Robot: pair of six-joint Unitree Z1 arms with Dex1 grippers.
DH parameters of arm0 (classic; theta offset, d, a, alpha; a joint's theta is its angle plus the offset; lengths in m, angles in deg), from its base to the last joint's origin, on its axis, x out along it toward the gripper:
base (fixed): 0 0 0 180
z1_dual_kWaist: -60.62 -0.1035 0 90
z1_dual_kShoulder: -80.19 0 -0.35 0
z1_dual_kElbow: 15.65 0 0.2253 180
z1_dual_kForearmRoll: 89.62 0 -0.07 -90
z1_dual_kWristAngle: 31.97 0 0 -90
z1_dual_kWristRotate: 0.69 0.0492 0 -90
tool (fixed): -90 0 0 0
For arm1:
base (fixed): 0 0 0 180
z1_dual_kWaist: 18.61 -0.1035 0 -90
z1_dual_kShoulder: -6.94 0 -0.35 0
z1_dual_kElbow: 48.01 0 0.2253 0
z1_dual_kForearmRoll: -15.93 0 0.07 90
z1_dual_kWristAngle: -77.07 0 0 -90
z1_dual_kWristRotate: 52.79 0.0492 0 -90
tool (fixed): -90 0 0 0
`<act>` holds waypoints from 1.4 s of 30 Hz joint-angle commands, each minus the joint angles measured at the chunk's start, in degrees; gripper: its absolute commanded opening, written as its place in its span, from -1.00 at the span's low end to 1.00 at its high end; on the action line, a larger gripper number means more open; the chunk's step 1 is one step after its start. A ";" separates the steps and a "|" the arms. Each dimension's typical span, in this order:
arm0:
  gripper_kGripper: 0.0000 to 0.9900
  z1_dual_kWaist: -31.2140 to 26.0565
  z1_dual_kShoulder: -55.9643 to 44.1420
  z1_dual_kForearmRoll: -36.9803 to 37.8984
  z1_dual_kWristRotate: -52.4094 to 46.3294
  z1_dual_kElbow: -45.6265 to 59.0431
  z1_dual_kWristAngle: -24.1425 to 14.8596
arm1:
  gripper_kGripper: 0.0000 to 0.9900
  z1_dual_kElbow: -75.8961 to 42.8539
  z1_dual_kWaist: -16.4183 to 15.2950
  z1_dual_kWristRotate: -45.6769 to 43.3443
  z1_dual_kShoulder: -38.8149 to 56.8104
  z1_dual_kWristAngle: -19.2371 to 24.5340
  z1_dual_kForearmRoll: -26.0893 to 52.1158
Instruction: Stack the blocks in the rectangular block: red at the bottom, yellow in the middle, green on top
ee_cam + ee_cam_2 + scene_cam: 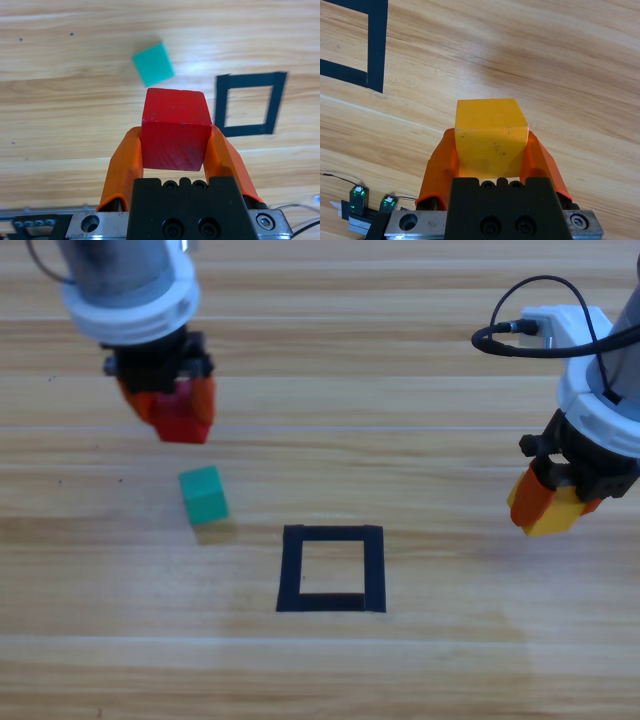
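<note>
My left gripper (pixel 180 405) hangs above the table at the upper left, shut on the red cube (pixel 183 420) (pixel 175 130). Below it, the teal-green cube (pixel 203 494) (pixel 153 63) rests on the wood, left of the black tape square (pixel 331 569) (pixel 249 104), which holds nothing. At the right edge my right gripper (pixel 547 508) is shut on the yellow cube (pixel 553 518) (pixel 490 135), lifted off the table. A corner of the tape square (pixel 376 45) shows at the upper left of the right wrist view.
A wooden table top (pixel 430 660) lies under everything. A black cable (pixel 520 310) loops from the right arm's wrist at the upper right.
</note>
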 commanded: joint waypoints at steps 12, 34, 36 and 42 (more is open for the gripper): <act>-1.00 13.34 16.13 -2.09 -17.49 -8.26 3.52 | -0.99 -0.94 -1.38 1.88 3.80 1.92 0.40; -1.00 16.15 24.66 -2.01 -21.53 -13.80 5.19 | -0.99 -0.77 -1.38 1.70 2.39 2.88 0.49; -1.00 16.32 25.10 -2.01 -21.44 -14.15 5.19 | -0.99 -0.77 -1.38 1.70 2.39 2.88 0.49; -1.00 16.41 25.54 -2.01 -21.27 -14.68 5.10 | -0.99 -0.77 -1.38 1.70 2.04 2.88 0.57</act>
